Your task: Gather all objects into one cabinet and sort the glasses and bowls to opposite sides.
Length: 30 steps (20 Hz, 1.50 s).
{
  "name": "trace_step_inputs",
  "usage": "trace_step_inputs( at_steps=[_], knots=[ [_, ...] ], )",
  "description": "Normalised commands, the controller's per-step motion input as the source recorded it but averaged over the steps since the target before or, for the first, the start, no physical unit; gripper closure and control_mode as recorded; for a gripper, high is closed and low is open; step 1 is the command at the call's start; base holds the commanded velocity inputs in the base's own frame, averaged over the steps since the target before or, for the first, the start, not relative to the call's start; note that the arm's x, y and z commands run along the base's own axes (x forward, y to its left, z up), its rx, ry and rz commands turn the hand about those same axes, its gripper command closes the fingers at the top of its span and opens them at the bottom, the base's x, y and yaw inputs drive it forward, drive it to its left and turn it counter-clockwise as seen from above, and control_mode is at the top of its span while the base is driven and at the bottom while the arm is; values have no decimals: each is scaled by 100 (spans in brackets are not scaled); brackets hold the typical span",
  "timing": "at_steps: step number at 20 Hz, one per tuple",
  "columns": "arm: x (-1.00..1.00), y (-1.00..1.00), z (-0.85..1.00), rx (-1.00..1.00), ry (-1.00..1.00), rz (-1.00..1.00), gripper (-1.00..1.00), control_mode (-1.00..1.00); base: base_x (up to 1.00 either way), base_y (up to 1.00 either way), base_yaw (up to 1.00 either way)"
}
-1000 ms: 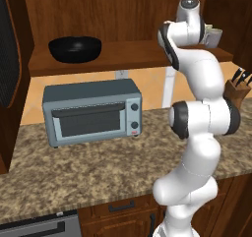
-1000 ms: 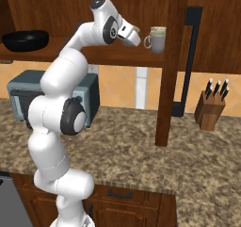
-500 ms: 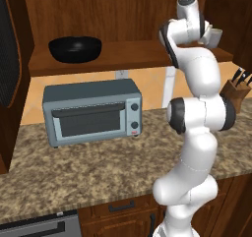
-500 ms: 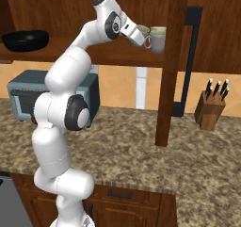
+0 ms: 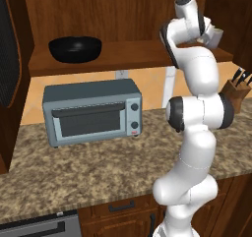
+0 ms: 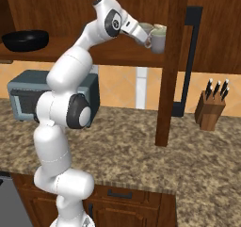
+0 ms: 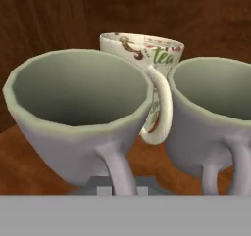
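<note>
Gripper [image 6: 149, 38]: jaws nearly closed on the handle of a grey cup [image 7: 81, 112], held right in front of the hand at the shelf's right end.
Change: over the last second the arm has reached further right into the cabinet [image 5: 123, 14], bringing the held cup in beside two others.
Neighbours: second grey cup [image 7: 215, 117] just beside it; printed cream cup [image 7: 147, 59] behind, between them.
Bowl [image 5: 75, 48]: well apart, far left on the same shelf [image 5: 128, 54].
Meaning: cups look grouped opposite the bowl; release seems to remain.
Below: toaster oven [image 5: 93, 113] on the counter [image 5: 74, 177].
</note>
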Motion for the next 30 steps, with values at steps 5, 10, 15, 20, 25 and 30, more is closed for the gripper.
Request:
trace_step_inputs(
  at_steps=[5,10,15,20,25,30],
  knots=[
    [2,0,-2,-4,0,0,100,-100,0,0,0],
    [0,0,-3,0,1,0,-100,-100,0,0,0],
    [0,0,0,0,0,0,-100,-100,0,0,0],
    [-18,15,0,0,0,0,-100,-100,0,0,0],
    [-49,60,0,0,0,6,-100,-100,0,0,0],
    [-93,46,0,0,0,7,-100,-100,0,0,0]
  ],
)
